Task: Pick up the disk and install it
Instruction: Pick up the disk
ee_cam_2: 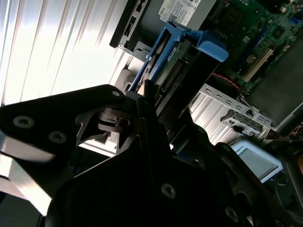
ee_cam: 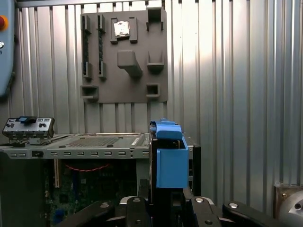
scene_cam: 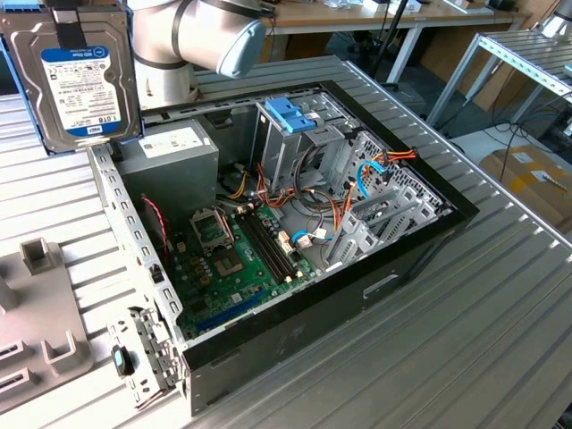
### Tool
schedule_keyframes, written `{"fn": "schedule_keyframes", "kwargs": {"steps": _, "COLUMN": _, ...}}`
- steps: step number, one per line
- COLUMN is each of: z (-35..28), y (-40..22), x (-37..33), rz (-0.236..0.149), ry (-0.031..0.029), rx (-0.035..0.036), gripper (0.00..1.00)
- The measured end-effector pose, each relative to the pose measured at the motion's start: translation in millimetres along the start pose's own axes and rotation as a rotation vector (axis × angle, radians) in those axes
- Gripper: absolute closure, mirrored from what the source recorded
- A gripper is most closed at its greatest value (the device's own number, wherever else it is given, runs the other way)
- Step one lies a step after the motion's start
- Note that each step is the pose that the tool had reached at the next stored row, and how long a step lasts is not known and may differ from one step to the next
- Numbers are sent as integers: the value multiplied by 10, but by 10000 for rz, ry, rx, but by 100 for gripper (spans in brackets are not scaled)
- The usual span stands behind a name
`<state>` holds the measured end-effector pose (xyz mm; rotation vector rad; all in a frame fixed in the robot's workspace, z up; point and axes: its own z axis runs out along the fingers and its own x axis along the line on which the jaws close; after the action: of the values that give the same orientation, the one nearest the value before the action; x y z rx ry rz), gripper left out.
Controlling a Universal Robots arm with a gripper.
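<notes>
Silver-grey disk (scene_cam: 79, 85) hangs clamped in the claw (scene_cam: 67, 34), itself mostly cut off.

Room above motherboard (scene_cam: 228, 259), cables (scene_cam: 375, 165) crowding drive cage (scene_cam: 286, 147), disk (scene_cam: 79, 80) in claw (ee_cam: 173, 187) clear of case (scene_cam: 357, 295)

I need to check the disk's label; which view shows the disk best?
The exterior view: the disk faces the camera, label visible. Both wrist views show it edge-on, mostly its blue carrier rail.
</notes>
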<state>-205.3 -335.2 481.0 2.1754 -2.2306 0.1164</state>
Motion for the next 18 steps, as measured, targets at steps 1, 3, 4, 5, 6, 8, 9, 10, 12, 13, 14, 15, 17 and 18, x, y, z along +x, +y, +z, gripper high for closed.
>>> {"fn": "schedule_keyframes", "kwargs": {"steps": 1, "z": 2, "y": -42, "x": -1, "rz": -1, "ry": 0, "rx": 0, "gripper": 65}}
{"fn": "schedule_keyframes", "kwargs": {"steps": 3, "z": 3, "y": -90, "x": -2, "rz": 0, "ry": 0, "rx": 0, "gripper": 65}}
{"fn": "schedule_keyframes", "kwargs": {"steps": 4, "z": 5, "y": -119, "x": -3, "rz": 0, "ry": -1, "rx": 1, "gripper": 65}}
{"fn": "schedule_keyframes", "kwargs": {"steps": 5, "z": 5, "y": -145, "x": -4, "rz": 0, "ry": 0, "rx": 0, "gripper": 65}}
{"fn": "schedule_keyframes", "kwargs": {"steps": 6, "z": 6, "y": -169, "x": -4, "rz": 0, "ry": 0, "rx": 0, "gripper": 65}}
{"fn": "schedule_keyframes", "kwargs": {"steps": 8, "z": 7, "y": -211, "x": -5, "rz": -1, "ry": 0, "rx": 0, "gripper": 65}}
{"fn": "schedule_keyframes", "kwargs": {"steps": 9, "z": 8, "y": -234, "x": -6, "rz": 0, "ry": 0, "rx": 0, "gripper": 65}}
{"fn": "schedule_keyframes", "kwargs": {"steps": 10, "z": 9, "y": -261, "x": -7, "rz": 0, "ry": 0, "rx": 0, "gripper": 65}}
{"fn": "schedule_keyframes", "kwargs": {"steps": 12, "z": 12, "y": -334, "x": -9, "rz": 0, "ry": 0, "rx": 0, "gripper": 65}}
{"fn": "schedule_keyframes", "kwargs": {"steps": 13, "z": 13, "y": -362, "x": -9, "rz": 0, "ry": 0, "rx": 0, "gripper": 65}}
{"fn": "schedule_keyframes", "kwargs": {"steps": 14, "z": 14, "y": -386, "x": -10, "rz": 0, "ry": 0, "rx": 0, "gripper": 65}}
{"fn": "schedule_keyframes", "kwargs": {"steps": 15, "z": 15, "y": -433, "x": -11, "rz": 0, "ry": 0, "rx": 1, "gripper": 65}}
{"fn": "schedule_keyframes", "kwargs": {"steps": 17, "z": 17, "y": -486, "x": -13, "rz": 0, "ry": 0, "rx": 0, "gripper": 65}}
{"fn": "schedule_keyframes", "kwargs": {"steps": 18, "z": 18, "y": -520, "x": -14, "rz": 0, "ry": 1, "rx": 0, "gripper": 65}}
